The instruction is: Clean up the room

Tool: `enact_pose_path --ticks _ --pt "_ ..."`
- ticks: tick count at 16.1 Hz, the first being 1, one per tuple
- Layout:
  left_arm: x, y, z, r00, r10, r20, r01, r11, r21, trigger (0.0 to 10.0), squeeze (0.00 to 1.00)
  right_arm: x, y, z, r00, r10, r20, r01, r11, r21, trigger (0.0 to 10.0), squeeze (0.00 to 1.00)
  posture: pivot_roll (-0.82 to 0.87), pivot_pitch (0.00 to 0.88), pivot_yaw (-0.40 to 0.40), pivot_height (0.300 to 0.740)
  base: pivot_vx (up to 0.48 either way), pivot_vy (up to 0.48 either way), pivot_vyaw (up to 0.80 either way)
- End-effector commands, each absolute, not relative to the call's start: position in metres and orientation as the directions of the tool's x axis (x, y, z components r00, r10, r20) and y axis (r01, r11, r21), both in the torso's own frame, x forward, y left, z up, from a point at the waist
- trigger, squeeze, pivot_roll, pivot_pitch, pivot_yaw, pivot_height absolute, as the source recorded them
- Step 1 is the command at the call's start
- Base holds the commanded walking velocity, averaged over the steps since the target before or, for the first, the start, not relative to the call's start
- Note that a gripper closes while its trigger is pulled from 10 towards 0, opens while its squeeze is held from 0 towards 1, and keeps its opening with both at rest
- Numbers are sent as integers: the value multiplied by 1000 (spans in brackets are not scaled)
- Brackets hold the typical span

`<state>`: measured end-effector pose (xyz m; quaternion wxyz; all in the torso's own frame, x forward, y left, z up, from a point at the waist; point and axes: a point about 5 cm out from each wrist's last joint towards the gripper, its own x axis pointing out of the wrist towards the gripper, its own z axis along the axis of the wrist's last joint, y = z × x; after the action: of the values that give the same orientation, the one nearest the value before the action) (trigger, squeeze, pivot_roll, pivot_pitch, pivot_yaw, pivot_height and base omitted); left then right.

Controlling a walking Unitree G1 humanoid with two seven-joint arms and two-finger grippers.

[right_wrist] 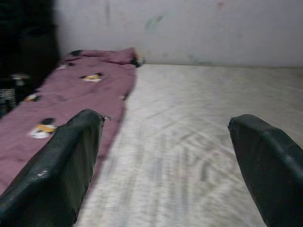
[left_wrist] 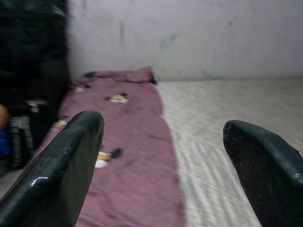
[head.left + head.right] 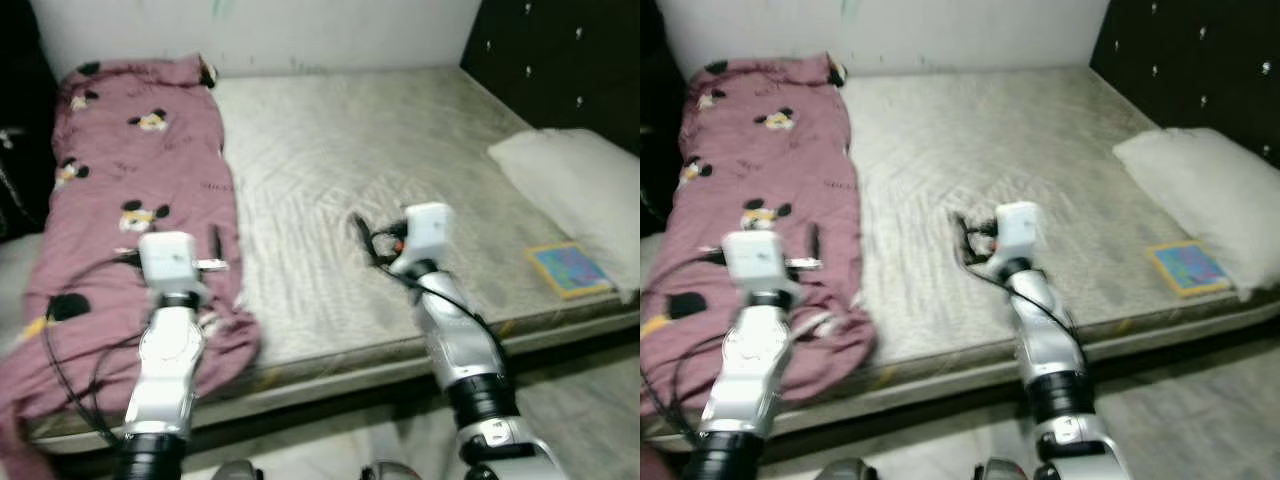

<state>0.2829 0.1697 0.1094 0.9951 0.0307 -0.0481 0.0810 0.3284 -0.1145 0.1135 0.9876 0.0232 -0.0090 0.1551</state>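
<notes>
A maroon blanket [image 3: 130, 200] with cartoon-mouse prints lies rumpled along the left side of a bed, its near end drooping over the front edge. The grey-beige sheet [image 3: 350, 140] covers the rest of the mattress. My left gripper [image 3: 214, 245] hovers over the blanket's near part; in its wrist view the left gripper [image 2: 163, 127] is open with nothing between the fingers. My right gripper [image 3: 362, 237] hangs over the bare sheet in the middle of the bed, and the right gripper [image 1: 166, 120] is likewise open and empty.
A white pillow [image 3: 575, 185] lies at the right end against a black tufted headboard [image 3: 560, 60]. A small colourful book [image 3: 568, 268] rests near the front right edge of the mattress. Dark objects [image 3: 15, 150] stand left of the bed. Light floor [image 3: 590, 400] runs along the front.
</notes>
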Motion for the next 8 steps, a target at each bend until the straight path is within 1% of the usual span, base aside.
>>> enact_pose_path --ticks 1,8 --pt "284 161 109 986 138 92 -142 989 43 10000 0 329 -127 113 961 275 16 -276 961 25 10000 0 -33 0 -15 740 0 480 0" --pt "285 161 107 987 145 72 -148 988 47 10000 0 329 -125 113 958 287 11 -287 957 30 10000 0 -33 0 -13 740 0 480 0"
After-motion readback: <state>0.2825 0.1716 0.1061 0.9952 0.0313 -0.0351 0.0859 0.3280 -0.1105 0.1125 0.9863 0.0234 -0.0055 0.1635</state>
